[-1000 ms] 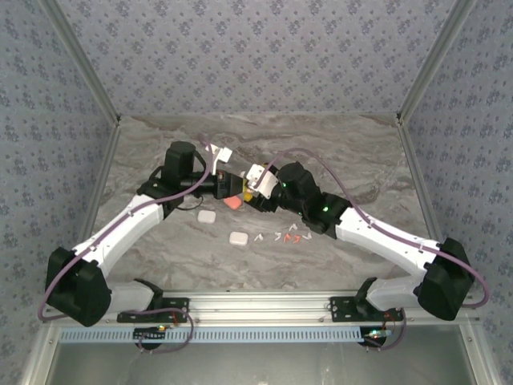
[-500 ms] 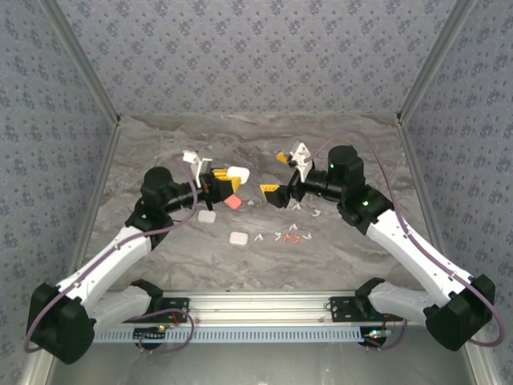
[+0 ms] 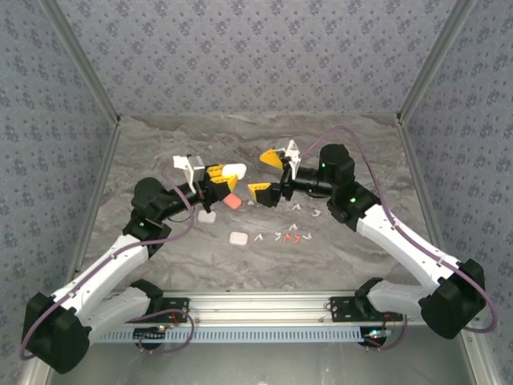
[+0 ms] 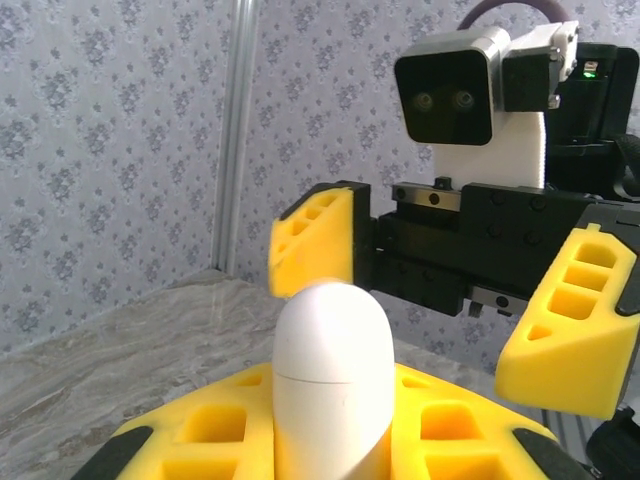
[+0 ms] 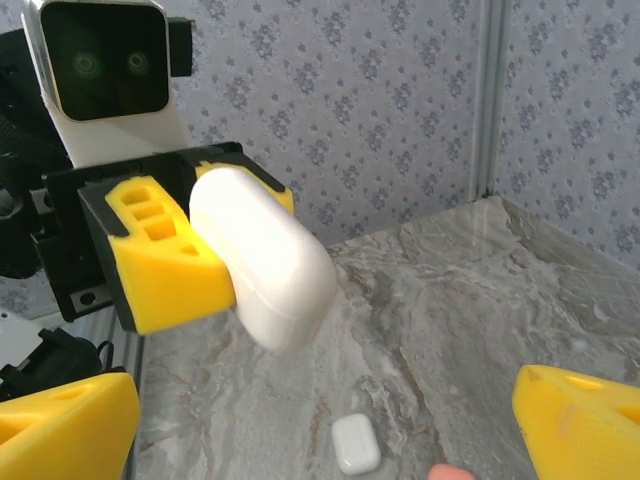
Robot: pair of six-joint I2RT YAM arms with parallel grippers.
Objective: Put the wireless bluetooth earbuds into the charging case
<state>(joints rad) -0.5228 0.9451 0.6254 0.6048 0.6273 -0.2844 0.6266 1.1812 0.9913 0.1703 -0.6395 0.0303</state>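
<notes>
My left gripper (image 3: 220, 178) is shut on a closed white charging case (image 3: 233, 170), held above the table. In the left wrist view the case (image 4: 333, 375) stands upright between my yellow fingers (image 4: 455, 430). My right gripper (image 3: 268, 173) stands open just right of the case, facing it and not touching it. The right wrist view has the case (image 5: 265, 255) in the left gripper's fingers (image 5: 165, 262), ahead of my own open fingertips (image 5: 580, 425). Several tiny earbuds, white (image 3: 297, 208) and red (image 3: 293, 238), lie on the table below the right gripper.
Two more white cases (image 3: 207, 216) (image 3: 238, 238) and a pink-red case (image 3: 232, 202) lie on the marble table (image 3: 361, 152). One white case (image 5: 355, 443) lies below the left gripper. Patterned walls and metal posts (image 3: 417, 88) close in the table.
The grippers were together at the middle; the right gripper has opened and risen. The left gripper kept the white case and drew back slightly left.
</notes>
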